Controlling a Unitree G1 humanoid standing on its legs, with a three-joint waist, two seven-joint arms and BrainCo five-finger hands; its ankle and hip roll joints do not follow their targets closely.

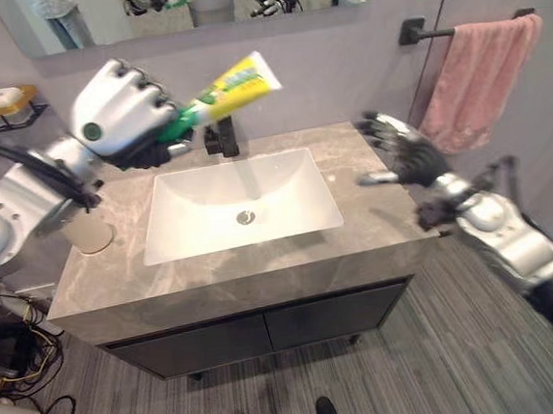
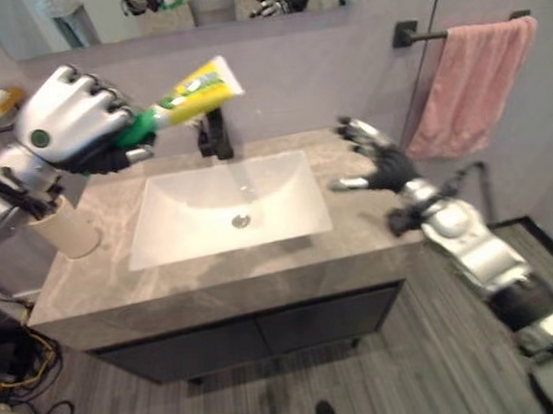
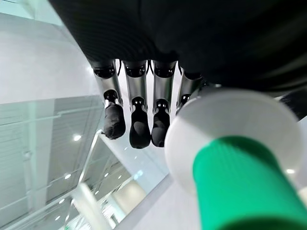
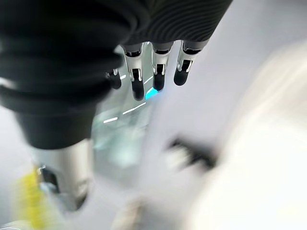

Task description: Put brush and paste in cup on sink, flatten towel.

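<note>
Toothpaste tube [image 1: 232, 85] — soft, green-capped — gripped by left hand [image 1: 118, 114]; right hand [image 1: 403, 152] splayed.

Bright, even indoor light; the right wrist view is smeared, and shadows stay soft.

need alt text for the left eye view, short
The left robot hand holds a yellow-and-green toothpaste tube in the air above a grey stone vanity with a white sink and black faucet. The right robot hand hovers open over the counter's right end, near a pink towel bunched on a wall bar. A beige cup stands at the counter's left.
</note>
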